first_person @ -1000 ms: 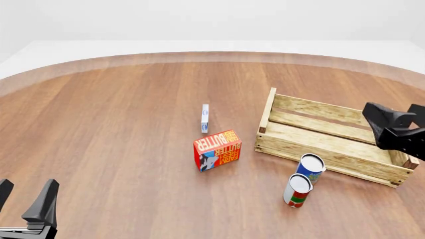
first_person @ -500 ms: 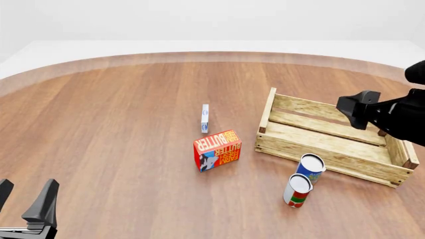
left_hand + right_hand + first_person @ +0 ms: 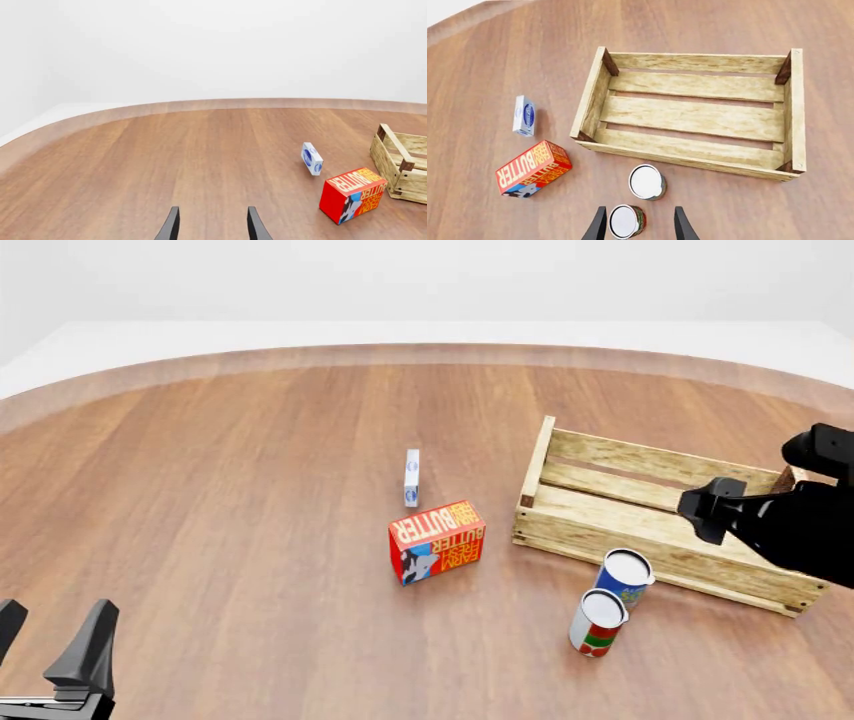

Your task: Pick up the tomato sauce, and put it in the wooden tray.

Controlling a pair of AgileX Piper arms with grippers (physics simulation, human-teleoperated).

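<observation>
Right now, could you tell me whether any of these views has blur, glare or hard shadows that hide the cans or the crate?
Front view: sharp, even light, only faint shadows; the right arm overlaps the crate's far end, both cans clear. Right wrist view: crisp, no glare; the tomato sauce can lies between the fingers, close to the frame edge. Left wrist view: clean, but no cans in it.

A wide table [image 3: 227, 500] of reddish-brown wood fills most of the front view, its grain running in long planks away from the camera. Its far edge curves in a broad arc, finished with a paler, lighter band along the rim. Beyond that edge lies a flat, pale grey-white surface, and past it a plain white backdrop [image 3: 220, 45] without seams, windows or furniture. The light is soft and even, casting only faint shadows on the wood.
</observation>
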